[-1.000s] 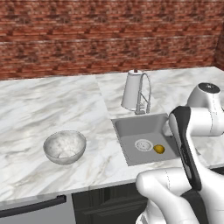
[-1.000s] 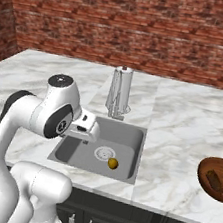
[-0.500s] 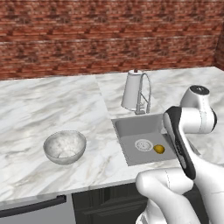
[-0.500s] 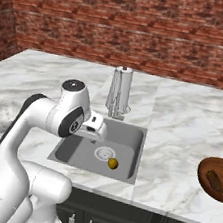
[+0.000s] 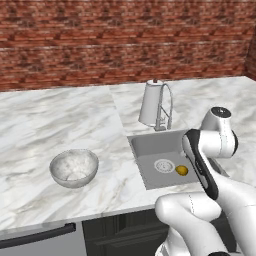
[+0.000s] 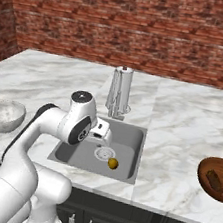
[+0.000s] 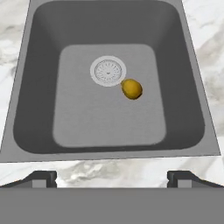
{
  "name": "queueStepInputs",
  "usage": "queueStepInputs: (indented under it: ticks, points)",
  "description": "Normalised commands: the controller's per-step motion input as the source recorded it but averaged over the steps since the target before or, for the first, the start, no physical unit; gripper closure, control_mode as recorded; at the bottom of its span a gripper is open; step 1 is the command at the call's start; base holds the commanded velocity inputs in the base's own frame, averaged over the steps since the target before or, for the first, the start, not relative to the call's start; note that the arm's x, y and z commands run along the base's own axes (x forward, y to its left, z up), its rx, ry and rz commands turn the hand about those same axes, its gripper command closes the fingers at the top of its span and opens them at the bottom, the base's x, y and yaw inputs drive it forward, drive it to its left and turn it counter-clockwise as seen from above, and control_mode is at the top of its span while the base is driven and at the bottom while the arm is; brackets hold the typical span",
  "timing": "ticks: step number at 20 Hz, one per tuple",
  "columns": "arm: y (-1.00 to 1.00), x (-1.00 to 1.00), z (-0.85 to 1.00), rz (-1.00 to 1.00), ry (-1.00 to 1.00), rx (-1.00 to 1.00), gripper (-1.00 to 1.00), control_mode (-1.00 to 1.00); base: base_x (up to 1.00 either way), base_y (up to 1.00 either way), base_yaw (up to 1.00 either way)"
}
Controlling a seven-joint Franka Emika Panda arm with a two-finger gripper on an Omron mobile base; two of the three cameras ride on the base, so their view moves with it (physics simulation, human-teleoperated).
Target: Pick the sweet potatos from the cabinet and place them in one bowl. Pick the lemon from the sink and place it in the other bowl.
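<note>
A red brick wall (image 5: 100, 45) backs the white marble counter (image 5: 60, 115) above dark cabinets (image 6: 132, 220).

Two cameras sit behind the robot, one each side, looking down at the sink (image 5: 165, 157). A third one looks straight down into it, close up.

The wooden bowl (image 6: 218, 178) was cut off at the right base view's 3 o'clock edge. The arm hid the sink's (image 5: 150, 145) 3 o'clock side in the left base view.
</note>
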Motion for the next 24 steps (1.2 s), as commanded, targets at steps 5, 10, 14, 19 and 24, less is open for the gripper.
queueStepInputs:
  ticks: [5, 10, 14, 19, 24]
  points:
    - [-0.10, 0.33, -0.42, 0.00, -0.03, 0.00, -1.00, -1.00, 0.00, 0.00, 0.00]
    - [-0.09, 0.35, -0.41, 0.00, -0.03, -0.01, -1.00, -1.00, 0.00, 0.00, 0.00]
    - [-0.09, 0.34, -0.41, 0.00, -0.03, -0.01, -1.00, -1.00, 0.00, 0.00, 0.00]
    - [-0.07, 0.32, -0.25, 0.00, -0.01, 0.00, -1.00, -1.00, 0.00, 0.00, 0.00]
    - [-0.11, 0.33, -0.12, 0.00, 0.00, 0.00, -1.00, -1.00, 0.00, 0.00, 0.00]
